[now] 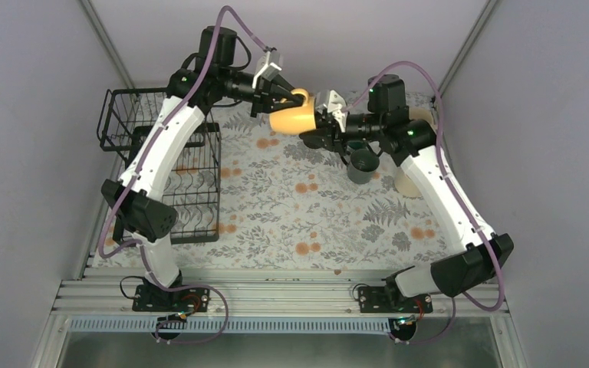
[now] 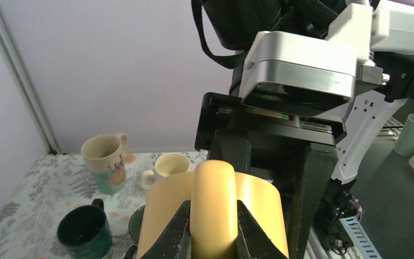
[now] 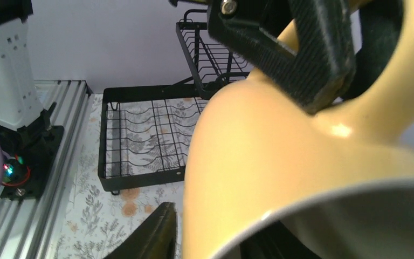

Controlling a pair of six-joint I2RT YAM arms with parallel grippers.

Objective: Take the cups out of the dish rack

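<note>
A yellow mug (image 1: 291,119) hangs in the air over the far middle of the table, between both grippers. My left gripper (image 1: 286,98) is shut on its handle (image 2: 214,205), one finger on each side. My right gripper (image 1: 320,123) is open and straddles the mug's rim: in the right wrist view the outer finger (image 3: 159,232) stands a little off the yellow wall (image 3: 259,151), and the other finger is inside the mug. The black wire dish rack (image 1: 199,195) stands at the left with its raised shelf (image 1: 126,115) behind; no mug shows in it.
On the floral cloth at the right stand a cream lettered mug (image 2: 105,162), a beige mug (image 2: 170,166), a dark green mug (image 2: 83,232) and a dark mug (image 1: 364,165) under the right arm. The rack tray (image 3: 140,140) lies below the left arm.
</note>
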